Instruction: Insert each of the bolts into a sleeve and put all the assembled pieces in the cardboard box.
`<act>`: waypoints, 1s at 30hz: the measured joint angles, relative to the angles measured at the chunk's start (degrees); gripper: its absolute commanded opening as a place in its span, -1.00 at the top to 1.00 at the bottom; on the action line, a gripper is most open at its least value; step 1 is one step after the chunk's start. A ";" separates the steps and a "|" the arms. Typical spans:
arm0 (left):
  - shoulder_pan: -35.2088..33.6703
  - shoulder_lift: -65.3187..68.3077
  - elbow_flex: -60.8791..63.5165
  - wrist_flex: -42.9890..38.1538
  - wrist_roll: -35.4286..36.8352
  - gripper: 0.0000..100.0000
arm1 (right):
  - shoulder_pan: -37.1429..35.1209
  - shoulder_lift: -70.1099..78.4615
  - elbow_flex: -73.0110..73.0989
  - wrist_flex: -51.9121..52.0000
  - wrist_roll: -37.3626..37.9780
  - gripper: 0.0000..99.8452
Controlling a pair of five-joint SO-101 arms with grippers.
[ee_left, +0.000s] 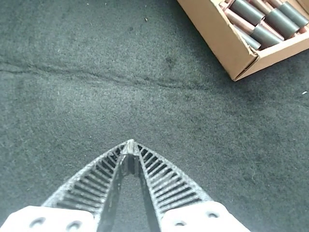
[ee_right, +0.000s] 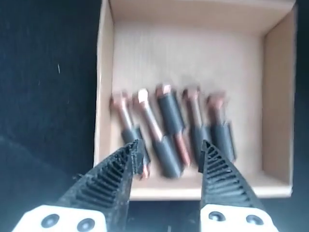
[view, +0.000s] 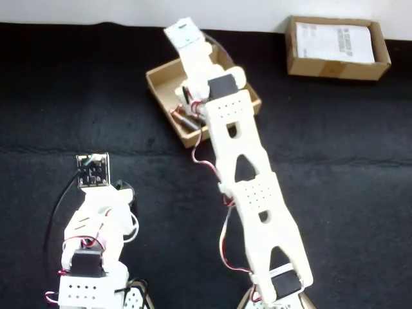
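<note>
Hanging spread apart over the twelve o'clock cardboard box (ee_right: pixel 104 96), the right end effector (ee_right: pixel 171 145) suits grasping sleeved bolts (ee_right: pixel 167 116); the left end effector (ee_left: pixel 129 144) idles, pinched together.

Matt brown cardboard box (ee_right: pixel 105 72), coppery metal bolts (ee_right: pixel 149 118), dark matt sleeves (ee_right: pixel 170 113), perhaps plastic, fuzzy black cloth table cover (ee_left: pixel 96 72)

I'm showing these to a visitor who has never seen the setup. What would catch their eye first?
The long white right arm stretches across the black table to the cardboard box, where the right gripper hangs open above five sleeved bolts lying side by side inside. Nearer the arms' bases, the left gripper is shut over the table.
</note>
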 measured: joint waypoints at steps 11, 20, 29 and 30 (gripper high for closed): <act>-1.58 0.00 0.00 0.00 0.09 0.95 | 0.88 -12.48 -0.09 4.40 -1.49 0.67; -1.58 0.00 0.00 0.00 0.09 0.95 | 0.88 -32.70 4.75 4.40 -4.40 0.67; -1.58 0.00 0.00 0.00 0.00 0.95 | 0.88 -56.62 33.23 4.48 -4.40 0.67; -1.58 0.00 0.00 0.00 0.00 0.95 | 0.88 -59.52 36.57 4.48 -4.40 0.67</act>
